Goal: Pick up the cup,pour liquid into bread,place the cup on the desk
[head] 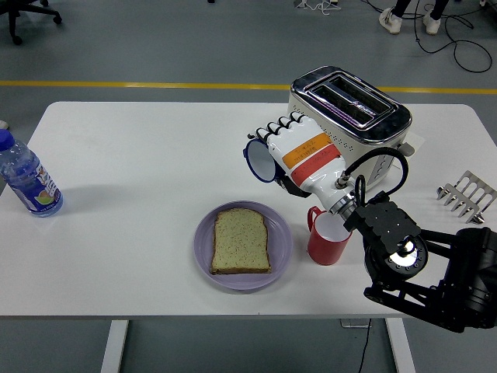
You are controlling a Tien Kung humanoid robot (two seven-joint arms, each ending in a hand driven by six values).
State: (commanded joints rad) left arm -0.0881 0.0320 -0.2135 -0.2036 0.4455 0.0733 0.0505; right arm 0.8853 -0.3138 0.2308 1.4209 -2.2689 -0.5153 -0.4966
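R hand fingers clamped on blue cup, tipped above plate; no legible labels.

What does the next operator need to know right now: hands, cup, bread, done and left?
Right hand: shut on the blue cup, held tilted on its side above the table, up and right of the bread.
Left hand: not in view.
Bread lies on the purple plate; red cup stands beside it.
Done: pickup. Left: pour onto bread, set the cup down.
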